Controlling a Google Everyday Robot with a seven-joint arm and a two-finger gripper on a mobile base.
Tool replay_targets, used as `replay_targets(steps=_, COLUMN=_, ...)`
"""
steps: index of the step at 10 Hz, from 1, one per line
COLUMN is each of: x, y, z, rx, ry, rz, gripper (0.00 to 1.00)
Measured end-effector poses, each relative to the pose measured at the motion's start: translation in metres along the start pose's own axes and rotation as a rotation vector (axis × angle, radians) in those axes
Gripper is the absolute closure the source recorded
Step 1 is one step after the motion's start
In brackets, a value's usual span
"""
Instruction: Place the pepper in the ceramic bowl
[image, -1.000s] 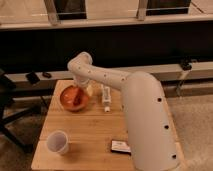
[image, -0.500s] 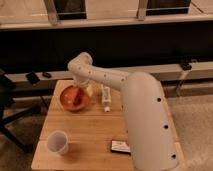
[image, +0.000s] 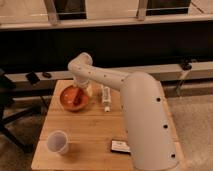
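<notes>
The ceramic bowl (image: 67, 102), round and orange-brown, sits at the back left of the wooden table (image: 95, 132). A small red pepper (image: 78, 97) lies inside it, towards its right side. My white arm reaches from the right front across the table. My gripper (image: 83, 88) hangs down at the bowl's back right rim, just above the pepper. The arm's end hides most of the gripper, and I cannot tell whether it touches the pepper.
A pale yellowish lump (image: 89, 91) lies right of the bowl. A white tube-like object (image: 106, 98) lies beside it. A white cup (image: 58, 142) stands front left, a white-topped, dark-edged packet (image: 120, 146) front middle. A pale ledge runs behind, and a chair (image: 7, 107) stands to the left.
</notes>
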Motion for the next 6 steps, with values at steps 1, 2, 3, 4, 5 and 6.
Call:
replay_targets(steps=1, x=0.0002, y=0.0, z=0.0005, rx=0.0, ry=0.0, rz=0.0, gripper=0.2)
replay_targets(steps=2, x=0.0002, y=-0.0003, z=0.0009, rx=0.001, ry=0.0, rz=0.0, gripper=0.2)
replay_targets(steps=3, x=0.0005, y=-0.0004, z=0.0018, rx=0.0, ry=0.0, rz=0.001, gripper=0.2)
replay_targets(steps=4, x=0.0007, y=-0.0007, z=0.002, rx=0.001, ry=0.0, rz=0.001, gripper=0.2)
replay_targets(steps=5, x=0.001, y=-0.0005, z=0.0029, rx=0.001, ry=0.0, rz=0.001, gripper=0.2)
replay_targets(steps=6, x=0.0014, y=-0.0003, z=0.0035, rx=0.001, ry=0.001, rz=0.001, gripper=0.2)
